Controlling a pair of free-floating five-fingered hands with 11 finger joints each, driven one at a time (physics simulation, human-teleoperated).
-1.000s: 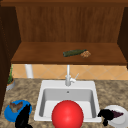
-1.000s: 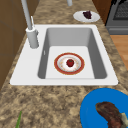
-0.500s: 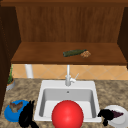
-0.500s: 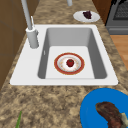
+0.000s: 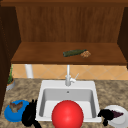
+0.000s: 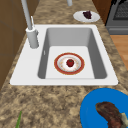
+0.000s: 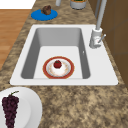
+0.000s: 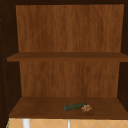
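My left hand (image 5: 29, 116) hovers over the counter at the sink's front left corner, fingers relaxed, right beside a blue plate (image 5: 13, 114) that carries a brown piece of meat (image 5: 16, 106). At the sink's front right corner my right hand (image 5: 106, 115) hangs in the air, fingers loose, in front of the left edge of a white plate (image 5: 119, 120) with dark grapes (image 5: 117, 114). Neither hand holds anything. In the white sink (image 6: 30, 75) lies a red-rimmed plate (image 6: 60, 71) with a small red fruit (image 6: 70, 62) on it. From the front a big red ball hides them.
The faucet (image 5: 68, 77) stands behind the basin. A green cucumber (image 5: 73, 52) and a small brown item (image 5: 85, 54) lie on the wooden shelf (image 5: 37, 56) above. A potted plant (image 5: 10, 81) stands at the far left. Speckled stone counter (image 6: 45, 105) surrounds the sink.
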